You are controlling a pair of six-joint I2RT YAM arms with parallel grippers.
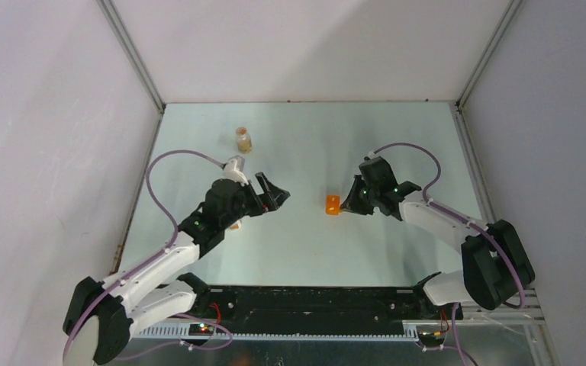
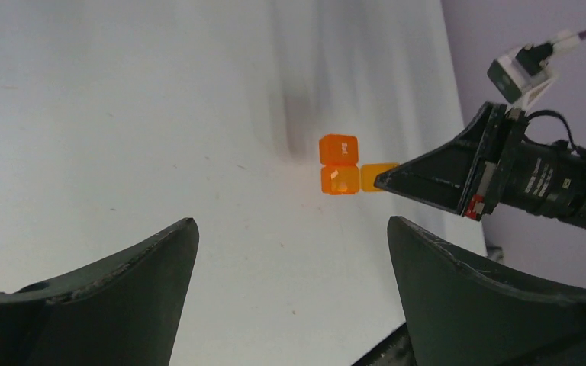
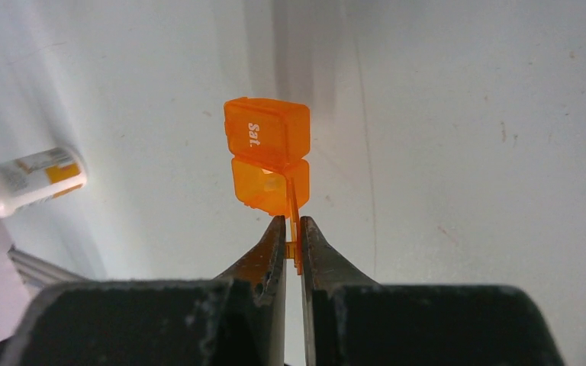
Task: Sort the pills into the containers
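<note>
On the pale table (image 1: 305, 252) the left gripper (image 1: 275, 191) hangs with its jaws spread wide and empty, aimed at the middle, probably waiting its turn. The right gripper (image 3: 291, 221) is clenched on a thin orange flap (image 3: 296, 229) of the orange pill box (image 3: 267, 164), which is held up above mid-table between the two arms; the pinch looks meant to steady the box or pull a compartment open. A small pill bottle (image 1: 243, 140) stands upright well behind. The closed lid (image 3: 265, 133) reads "Sat."
</note>
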